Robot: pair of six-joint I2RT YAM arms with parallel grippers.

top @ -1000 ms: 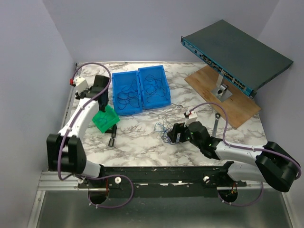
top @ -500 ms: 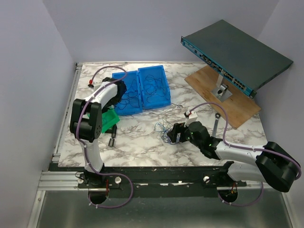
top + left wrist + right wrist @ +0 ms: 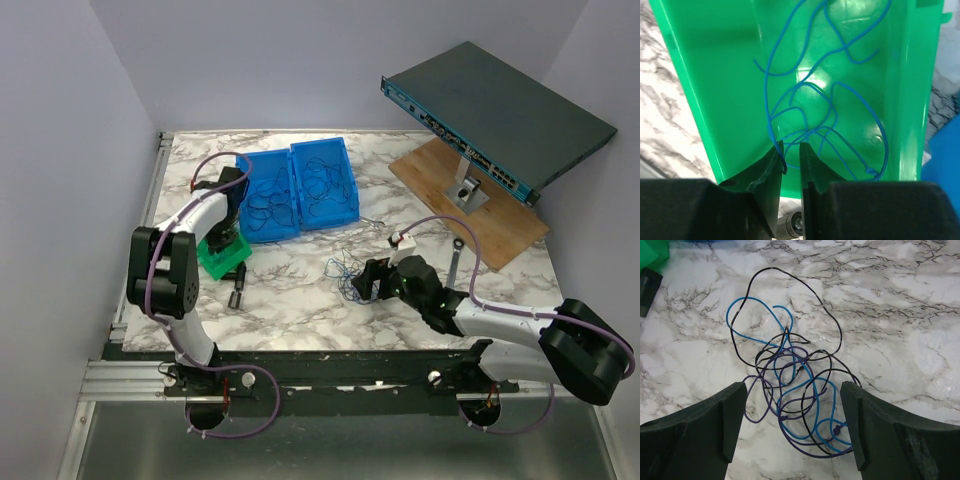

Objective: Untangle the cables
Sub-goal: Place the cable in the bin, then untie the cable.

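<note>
1. Left pincer [image 3: 790, 147]: almost closed, tips over a thin curly blue cable [image 3: 768, 95] inside the green plastic bin [image 3: 715, 75].
2. Right pincer [image 3: 792, 385]: wide open, holding nothing, straddling a tangle of thin blue, black and purple cables [image 3: 790, 375] on the white marble table [image 3: 900, 315].

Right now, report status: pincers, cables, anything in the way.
Left pincer nearly shut, grip unclear, over blue cables in green bin. Right pincer open, straddling tangle. No obstacle seen.
</note>
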